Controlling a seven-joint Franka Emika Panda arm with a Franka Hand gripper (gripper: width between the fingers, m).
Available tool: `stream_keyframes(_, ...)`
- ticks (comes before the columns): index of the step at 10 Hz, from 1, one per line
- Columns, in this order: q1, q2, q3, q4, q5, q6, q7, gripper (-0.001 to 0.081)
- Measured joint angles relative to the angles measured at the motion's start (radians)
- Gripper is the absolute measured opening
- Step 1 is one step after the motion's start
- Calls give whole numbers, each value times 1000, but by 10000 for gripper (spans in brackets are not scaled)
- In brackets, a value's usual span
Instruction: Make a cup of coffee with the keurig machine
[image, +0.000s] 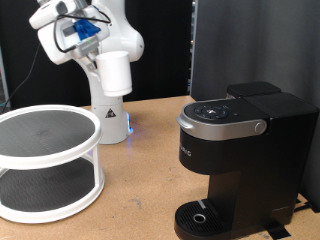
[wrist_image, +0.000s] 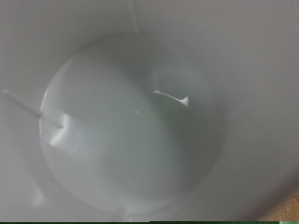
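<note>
The fingers themselves are hidden in both views, so whether they are apart or clamped cannot be told from what shows. The wrist view is filled by the pale inside of the cup (wrist_image: 140, 121), looked into from its mouth, which suggests the hand sits right over its rim. In the exterior view the cup (image: 113, 73) hangs high in the air under the blue-and-white hand at the end of the arm (image: 85, 30), well apart from the coffee machine (image: 240, 160) and nearer the view's left. Held upright like that, it looks set for carrying across. The machine's lid is down and its round drip tray (image: 203, 216) is bare. A white two-tier round rack (image: 45, 160) stands on the wooden desk (image: 150, 170) at the left. Behind is a dark curtain.
</note>
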Motion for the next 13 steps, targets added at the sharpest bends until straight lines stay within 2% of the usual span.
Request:
stream_keyframes(2,9,28,61,3,2,55,61,69)
stream_keyframes(4,12,57,95,16,2,64,112,69)
stream_keyframes(9,12,111,106,53,-1,34,153,69)
stream_keyframes(11,12,112,106,46,12,34,151,69)
stream_keyframes(13,15,117,110,14,31,59,145,69)
